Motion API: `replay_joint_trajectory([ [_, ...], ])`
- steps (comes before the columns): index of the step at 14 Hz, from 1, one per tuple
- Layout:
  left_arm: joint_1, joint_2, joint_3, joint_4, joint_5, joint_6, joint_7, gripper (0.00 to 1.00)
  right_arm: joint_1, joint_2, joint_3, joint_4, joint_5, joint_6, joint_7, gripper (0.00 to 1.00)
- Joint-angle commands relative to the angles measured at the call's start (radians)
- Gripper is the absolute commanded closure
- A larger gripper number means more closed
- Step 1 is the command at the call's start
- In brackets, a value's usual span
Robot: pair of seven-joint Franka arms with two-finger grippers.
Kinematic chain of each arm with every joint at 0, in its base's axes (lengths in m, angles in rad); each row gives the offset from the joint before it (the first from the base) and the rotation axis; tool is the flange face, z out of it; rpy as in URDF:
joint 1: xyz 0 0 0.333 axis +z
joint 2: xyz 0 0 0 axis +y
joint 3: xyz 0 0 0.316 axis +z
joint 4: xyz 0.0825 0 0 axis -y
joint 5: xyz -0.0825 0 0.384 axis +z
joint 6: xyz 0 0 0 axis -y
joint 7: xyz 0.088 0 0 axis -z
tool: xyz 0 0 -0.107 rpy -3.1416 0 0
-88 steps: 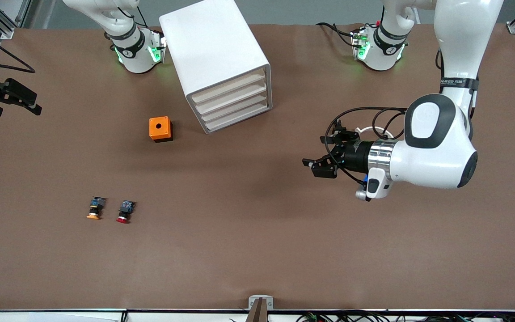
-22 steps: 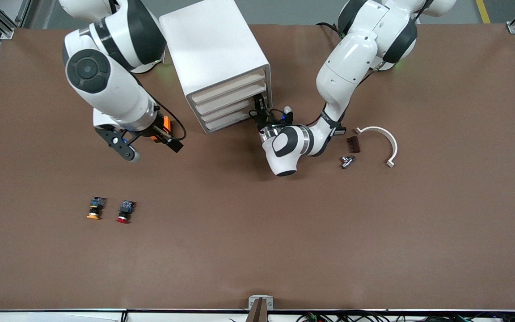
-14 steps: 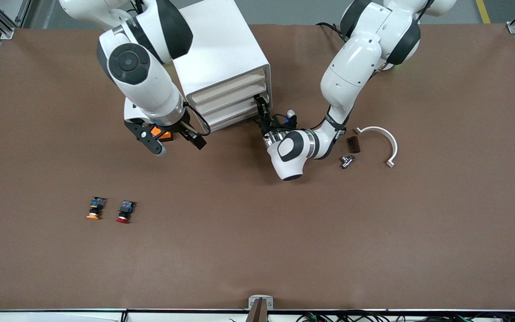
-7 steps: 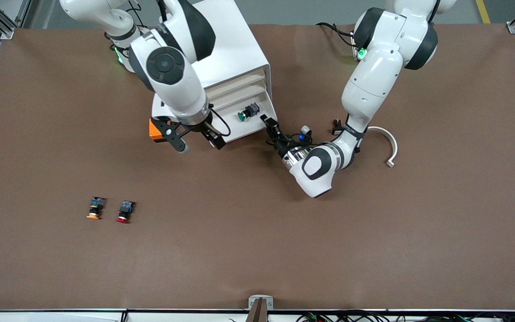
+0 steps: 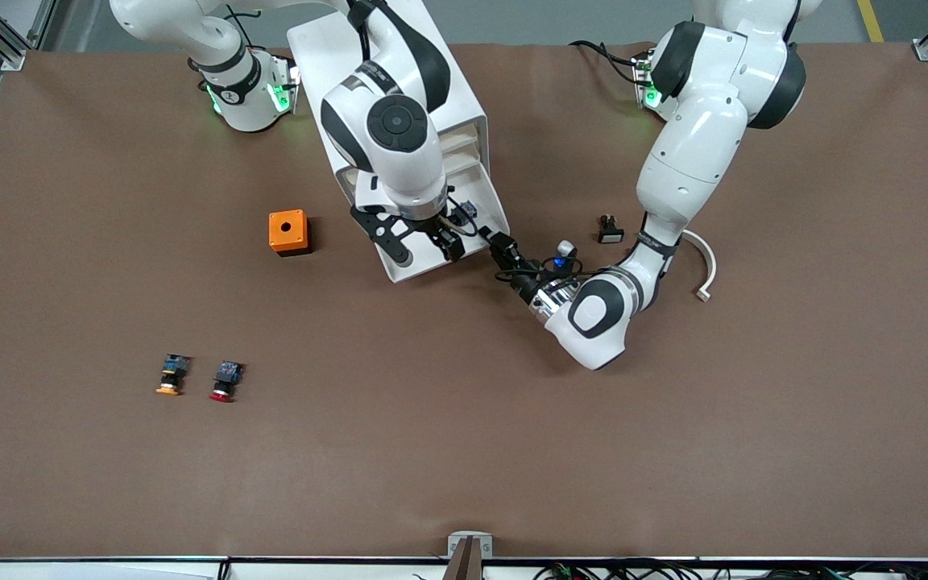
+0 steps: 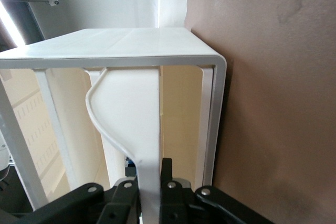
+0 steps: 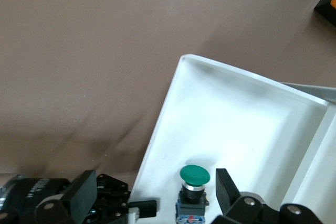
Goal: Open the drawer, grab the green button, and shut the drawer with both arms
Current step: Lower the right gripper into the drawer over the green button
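**Inspector A:** Cabinet (image 5: 387, 72) stands near the robots' bases, between the two arms. Its lowest drawer (image 5: 484, 217) is pulled out toward the front camera. The upper drawers remain shut.

**Inspector B:** Left gripper?

**Inspector A:** The left gripper (image 5: 499, 242) is at the drawer's front edge, at the corner toward the left arm's end of the table. Its fingers (image 6: 167, 184) are clamped on the drawer's front panel, as the left wrist view shows. The panel's thin white wall runs straight between them.

**Inspector B:** Button?

**Inspector A:** The button (image 7: 194, 184) lies inside the open drawer, on the tray floor, close to the front wall. Green cap visible, dark body with blue at the base. In the front view most of it is hidden under the right arm's wrist.

**Inspector B:** Right gripper?

**Inspector A:** The right gripper (image 5: 424, 242) hangs over the open drawer, directly above the button. Its fingers (image 7: 227, 190) are spread wide and empty; the button sits between them in the right wrist view, untouched.

**Inspector B:** Other items?

**Inspector A:** An orange box (image 5: 289, 232) stands beside the cabinet, toward the right arm's end. Two more buttons, orange-capped (image 5: 171, 375) and red-capped (image 5: 225, 381), lie side by side nearer the front camera. A white curved piece (image 5: 704, 259) and a small black part (image 5: 610, 229) lie by the left arm.
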Motion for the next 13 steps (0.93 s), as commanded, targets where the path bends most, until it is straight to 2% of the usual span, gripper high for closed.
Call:
replay_joint_trajectory([
  [1,0.023,0.011,-0.005,0.015,-0.019,0.025,-0.014,0.88,0.028,0.021,-0.009,0.007,-0.006,-0.001,0.014,0.00],
  [3,0.026,0.011,-0.005,0.015,-0.019,0.028,-0.008,0.72,0.041,0.042,-0.009,0.007,-0.004,0.005,0.014,0.00],
  [5,0.035,0.011,-0.005,0.015,-0.022,0.026,0.049,0.38,0.061,0.064,-0.009,0.007,-0.004,0.028,0.052,0.00],
  [6,0.040,0.011,-0.005,0.015,-0.030,0.025,0.099,0.30,0.075,0.073,-0.009,0.007,-0.006,0.040,0.068,0.00],
  [8,0.055,0.008,-0.010,0.019,-0.036,0.022,0.171,0.08,0.089,0.090,-0.009,0.007,-0.004,0.053,0.085,0.00],
  [10,0.069,0.002,-0.013,0.031,-0.047,0.022,0.230,0.01,0.107,0.099,-0.009,0.007,-0.006,0.060,0.103,0.00],
  [13,0.085,-0.001,-0.011,0.067,-0.046,0.020,0.319,0.01,0.124,0.110,-0.009,0.007,-0.006,0.066,0.121,0.00],
])
